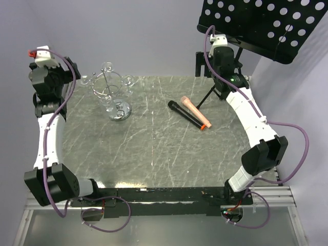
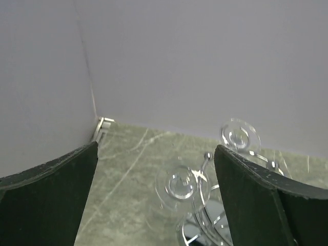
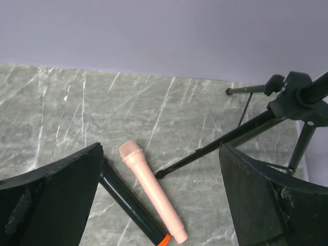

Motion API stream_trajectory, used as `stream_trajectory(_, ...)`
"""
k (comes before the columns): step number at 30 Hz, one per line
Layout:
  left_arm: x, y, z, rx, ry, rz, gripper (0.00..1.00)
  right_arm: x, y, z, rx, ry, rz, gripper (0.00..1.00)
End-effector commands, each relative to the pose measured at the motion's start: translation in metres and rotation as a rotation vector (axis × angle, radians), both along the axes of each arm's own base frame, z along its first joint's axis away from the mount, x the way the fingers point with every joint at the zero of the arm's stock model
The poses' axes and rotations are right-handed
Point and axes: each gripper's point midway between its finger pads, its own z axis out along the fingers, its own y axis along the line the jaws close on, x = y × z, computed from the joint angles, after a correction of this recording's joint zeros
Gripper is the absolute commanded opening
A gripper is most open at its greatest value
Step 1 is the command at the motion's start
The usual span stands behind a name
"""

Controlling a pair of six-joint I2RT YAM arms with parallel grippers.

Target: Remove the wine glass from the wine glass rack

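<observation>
The chrome wine glass rack (image 1: pixel 110 88) stands at the table's back left on its round mirror base (image 1: pixel 119 110). Clear wine glasses hang upside down from its looped arms; one round foot (image 1: pixel 108 67) shows at the top. In the left wrist view I see the rack's pole tip (image 2: pixel 207 155) and two glass feet, one near (image 2: pixel 183 185) and one farther (image 2: pixel 240 136). My left gripper (image 2: pixel 156 154) is open and empty, above and left of the rack, with the near foot between its fingers in view. My right gripper (image 3: pixel 161 154) is open and empty at the back right.
A pink microphone (image 1: pixel 195 111) and a black microphone with an orange end (image 1: pixel 185 115) lie side by side right of centre. A black tripod music stand (image 1: pixel 264 20) stands at the back right, its legs (image 3: pixel 230 138) spread on the table by my right gripper.
</observation>
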Motion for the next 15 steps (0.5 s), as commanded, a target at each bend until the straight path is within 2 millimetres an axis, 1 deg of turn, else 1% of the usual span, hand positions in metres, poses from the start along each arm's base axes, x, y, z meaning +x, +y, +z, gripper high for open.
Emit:
stream_trajectory(1, -0.024, -0.017, 0.031, 0.077, -0.106, -0.071, 1.00, -0.009, 0.004, 0.005, -0.018, -0.020, 0.029, 1.00)
stream_trajectory(2, -0.025, -0.018, 0.027, 0.100, -0.091, -0.077, 1.00, -0.007, 0.007, 0.004, -0.024, -0.014, 0.042, 1.00)
stream_trajectory(5, -0.032, -0.010, 0.017, 0.117, -0.053, -0.038, 1.00, 0.001, 0.015, 0.000, -0.026, 0.005, 0.080, 1.00)
stream_trajectory(9, -0.047, 0.007, 0.007, 0.062, -0.009, -0.014, 1.00, 0.005, 0.022, 0.001, -0.018, 0.010, 0.108, 1.00)
stream_trajectory(12, -0.053, 0.016, -0.008, 0.037, 0.023, -0.039, 1.00, 0.001, 0.024, -0.004, -0.015, 0.023, 0.123, 1.00)
stream_trajectory(14, -0.053, 0.021, -0.022, 0.022, 0.041, -0.067, 1.00, -0.003, 0.023, -0.012, -0.016, 0.035, 0.124, 1.00)
stream_trajectory(15, -0.051, 0.018, -0.028, 0.023, 0.057, -0.121, 1.00, -0.004, 0.023, -0.017, -0.015, 0.044, 0.123, 1.00)
